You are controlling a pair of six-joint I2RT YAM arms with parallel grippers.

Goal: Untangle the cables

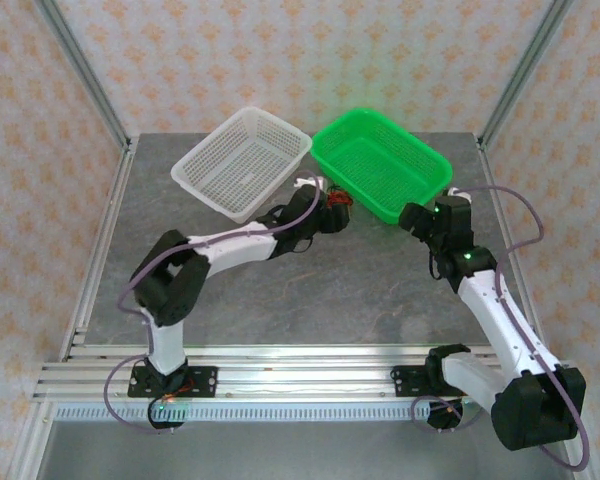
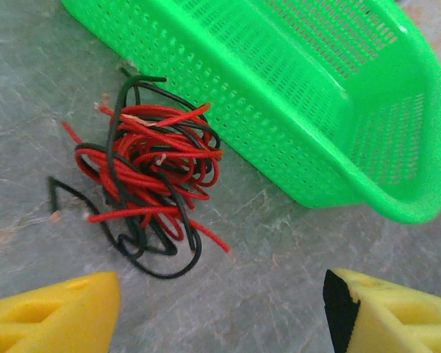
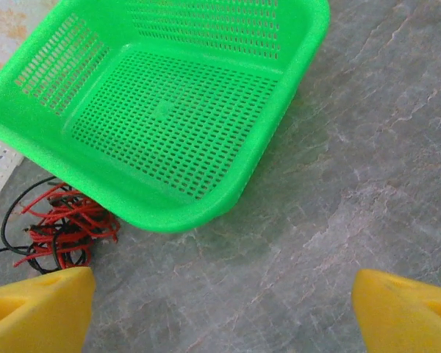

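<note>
white basket (image 1: pixel 242 162) back-left on the table (image 1: pixel 310 300). left gripper (image 2: pixel 222 298) jaws wide, holding nothing, hovering just short of the cables (image 2: pixel 151 176). cables: one red/black tangle lying on the table, just beside the green basket (image 2: pixel 301 95), outside its wall. right gripper (image 3: pixel 222 301) jaws wide too, empty, over bare table near the green basket's corner.

Cables (image 3: pixel 65 229) on the table beside green basket (image 3: pixel 143 213).
</note>
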